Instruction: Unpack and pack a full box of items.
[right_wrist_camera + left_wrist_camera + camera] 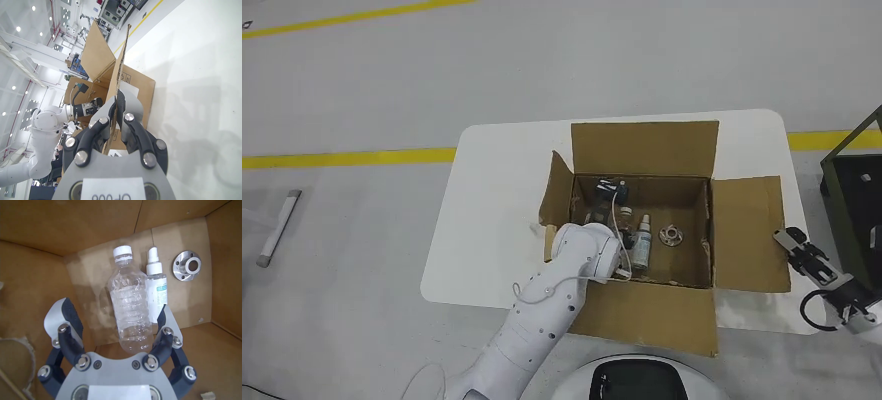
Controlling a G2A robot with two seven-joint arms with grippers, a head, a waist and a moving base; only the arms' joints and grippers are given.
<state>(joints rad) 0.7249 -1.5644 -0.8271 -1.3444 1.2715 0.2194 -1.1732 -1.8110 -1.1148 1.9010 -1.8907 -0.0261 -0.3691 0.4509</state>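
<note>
**Three items in cardboard box (642, 148); double-grab risk**

Left gripper (117, 308) fingers apart, above the water bottle (130, 302) lying on the box floor. Spray bottle (157, 281) touches its side: a finger could catch both. Thin wall may squash or slip. Metal flange (186, 265) lies apart. Right gripper (118, 100) clamped on side flap (116, 75); a tug would shift the box.

The open cardboard box (642, 148), its four flaps spread, stands mid-table, and on its floor a clear white-capped plastic bottle (130, 302) and a white spray bottle (157, 283) lie touching side by side, a steel flange (186, 265) near them.
</note>
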